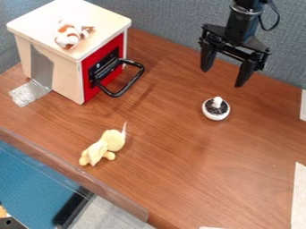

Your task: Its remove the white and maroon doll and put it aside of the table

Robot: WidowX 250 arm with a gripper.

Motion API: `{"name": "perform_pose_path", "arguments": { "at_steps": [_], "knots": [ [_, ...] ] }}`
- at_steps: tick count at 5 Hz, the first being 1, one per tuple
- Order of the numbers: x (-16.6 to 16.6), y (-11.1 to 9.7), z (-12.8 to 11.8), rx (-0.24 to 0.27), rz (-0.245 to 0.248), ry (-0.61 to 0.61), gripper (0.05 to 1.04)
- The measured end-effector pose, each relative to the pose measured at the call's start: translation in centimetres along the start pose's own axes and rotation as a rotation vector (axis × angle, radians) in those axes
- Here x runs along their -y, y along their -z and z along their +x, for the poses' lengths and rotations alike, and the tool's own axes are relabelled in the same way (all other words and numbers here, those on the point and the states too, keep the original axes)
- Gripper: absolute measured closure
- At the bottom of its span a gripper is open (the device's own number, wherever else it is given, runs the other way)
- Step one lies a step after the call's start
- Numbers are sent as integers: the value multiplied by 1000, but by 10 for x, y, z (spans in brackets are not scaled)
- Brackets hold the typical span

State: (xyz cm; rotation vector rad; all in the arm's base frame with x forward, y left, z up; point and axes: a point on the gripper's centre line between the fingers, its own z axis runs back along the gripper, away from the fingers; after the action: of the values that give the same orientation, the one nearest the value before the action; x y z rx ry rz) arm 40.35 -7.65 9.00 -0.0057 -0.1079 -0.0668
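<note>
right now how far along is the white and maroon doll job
Nothing looks done yet: the white and maroon doll lies on top of the box. The gripper is open and empty, above the table. Left: grasp the doll, lift it off, set it aside.

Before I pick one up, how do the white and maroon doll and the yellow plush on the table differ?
The white and maroon doll sits on top of the wooden box; the yellow plush lies on the table. The doll is white with reddish-brown patches, whereas the plush is plain pale yellow. The doll looks smaller than the plush. Both are small soft-looking toys, clear of the gripper.
</note>
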Motion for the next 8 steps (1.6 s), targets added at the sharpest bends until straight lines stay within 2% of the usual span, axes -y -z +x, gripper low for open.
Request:
{"name": "perform_pose_path", "arguments": {
  "at_steps": [1,2,3,4,5,6,7,8],
  "knots": [
    [0,15,-4,-40,4,1,83],
    [-33,10,-20,-65,8,-72,83],
    [-95,-25,-30,-6,3,-229,83],
    [-134,-43,-42,35,-6,-298,83],
    [-178,-62,-58,66,-4,-417,83],
    [-188,-68,-70,80,7,-435,83],
    [-199,-66,-86,76,34,-481,83],
    [-204,-60,-89,75,48,-501,83]
  ]
}}
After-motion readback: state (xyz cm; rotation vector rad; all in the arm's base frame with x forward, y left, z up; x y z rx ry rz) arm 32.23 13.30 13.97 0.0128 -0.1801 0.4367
